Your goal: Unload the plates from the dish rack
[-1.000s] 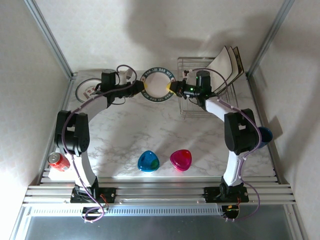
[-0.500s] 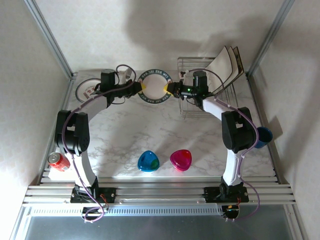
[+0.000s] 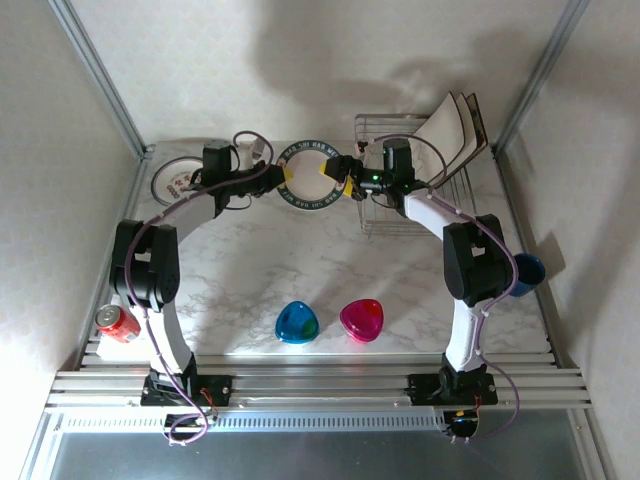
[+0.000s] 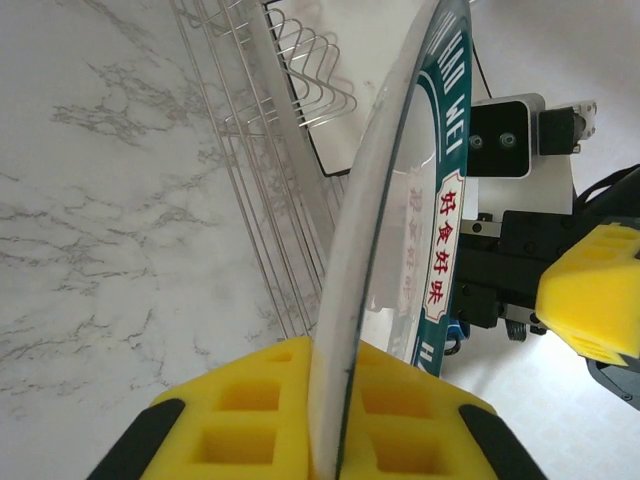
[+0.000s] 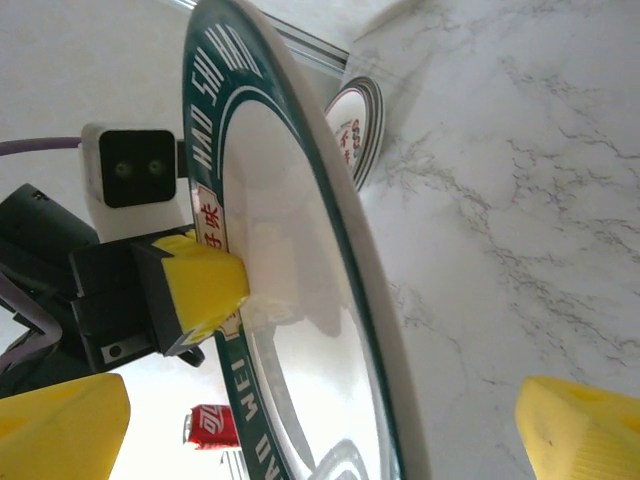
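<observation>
Currently L claw (image 3: pixel 288 172) clamped shut on left rim of round white plate w/ dark teal lettered band (image 3: pixel 312 175), just left of silver wire dish rack (image 3: pixel 380 222). R claw (image 3: pixel 345 178) spread wide, fingers straddling opposite rim, not gripping.

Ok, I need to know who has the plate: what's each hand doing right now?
Left hand: closed on the round plate at its rim.
Right hand: open, fingers spread beside the plate, not gripping it.

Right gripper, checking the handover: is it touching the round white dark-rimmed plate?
Apart: right wrist view shows the right gripper with fingers spread clear of the dark-rimmed plate.
</observation>
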Available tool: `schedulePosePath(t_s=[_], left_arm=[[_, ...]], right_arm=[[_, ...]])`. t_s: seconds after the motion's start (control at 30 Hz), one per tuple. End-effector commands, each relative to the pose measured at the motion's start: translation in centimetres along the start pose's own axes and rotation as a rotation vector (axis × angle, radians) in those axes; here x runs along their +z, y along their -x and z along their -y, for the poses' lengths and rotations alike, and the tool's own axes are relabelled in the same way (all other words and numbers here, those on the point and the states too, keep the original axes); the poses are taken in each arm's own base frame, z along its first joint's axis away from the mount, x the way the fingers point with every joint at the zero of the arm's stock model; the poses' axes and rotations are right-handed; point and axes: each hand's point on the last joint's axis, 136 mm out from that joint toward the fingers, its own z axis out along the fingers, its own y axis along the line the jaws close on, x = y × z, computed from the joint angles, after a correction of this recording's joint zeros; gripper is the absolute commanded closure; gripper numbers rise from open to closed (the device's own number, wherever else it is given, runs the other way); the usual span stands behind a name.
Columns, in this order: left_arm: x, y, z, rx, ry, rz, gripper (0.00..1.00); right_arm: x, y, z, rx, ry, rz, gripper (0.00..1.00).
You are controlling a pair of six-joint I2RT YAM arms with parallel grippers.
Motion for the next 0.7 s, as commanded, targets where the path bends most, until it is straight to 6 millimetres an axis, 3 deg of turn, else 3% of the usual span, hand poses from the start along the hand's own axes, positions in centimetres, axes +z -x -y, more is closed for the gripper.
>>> schedulePosePath(t_s=[0.0, 0.1, 0.27, 0.43, 0.67], left_arm=[[-1.0, 1.3, 2.3, 0.065, -0.053, 0.041, 1.0], [-1.2, 1.4, 2.3, 0.066, -0.052, 0.047, 1.0], [-1.9, 1.7, 1.6, 0.056, -0.03, 0.071, 1.0], [-4.3, 3.5, -0.6, 0.014, 0.045, 0.169, 1.0], [-8.8, 6.7, -2.4, -0.026, 0.142, 0.371, 1.0]], right_arm=[[-1.3, 1.2, -1.7, -0.069, -0.032, 0.018, 0.01], [-2.5, 1.7, -1.4, -0.092, -0.102, 0.03, 0.01], [-6.1, 2.8, -0.4, -0.183, -0.308, 0.069, 0.01], [-12.2, 3.9, 0.6, -0.241, -0.544, 0.079, 0.01], [-21.9, 3.9, 1.3, -0.356, -0.995, 0.024, 0.01]])
